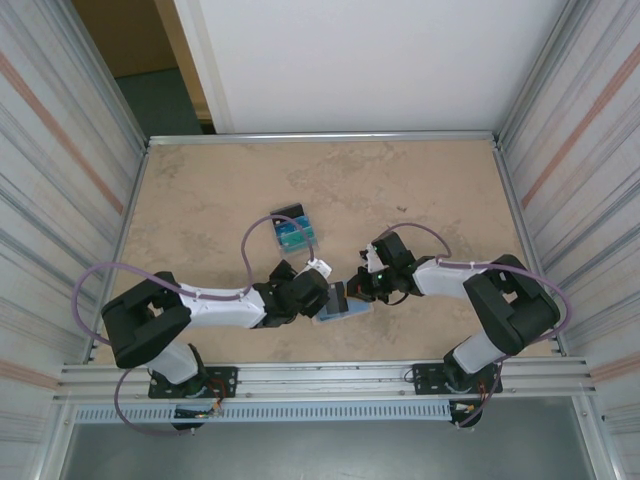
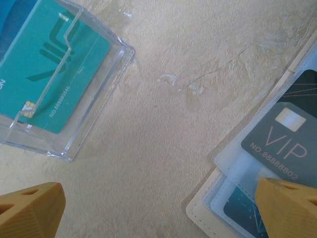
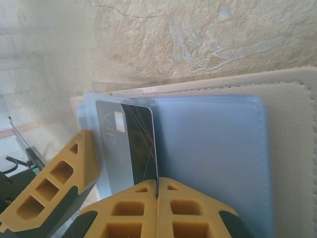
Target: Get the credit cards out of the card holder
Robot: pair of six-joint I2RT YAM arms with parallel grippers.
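The beige card holder lies open on the table between both arms, with pale blue-grey inner faces. A black and grey VIP credit card sticks partway out of a clear sleeve; my right gripper is shut on its edge. The same card shows in the left wrist view, above a dark teal card still sleeved. My left gripper stands wide open beside the holder, and one of its fingers is over the holder's corner. Nothing is between its fingers.
A clear acrylic tray with a teal card in it stands on the table just beyond the left gripper. Metal rails edge the table and ribbed walls rise on both sides.
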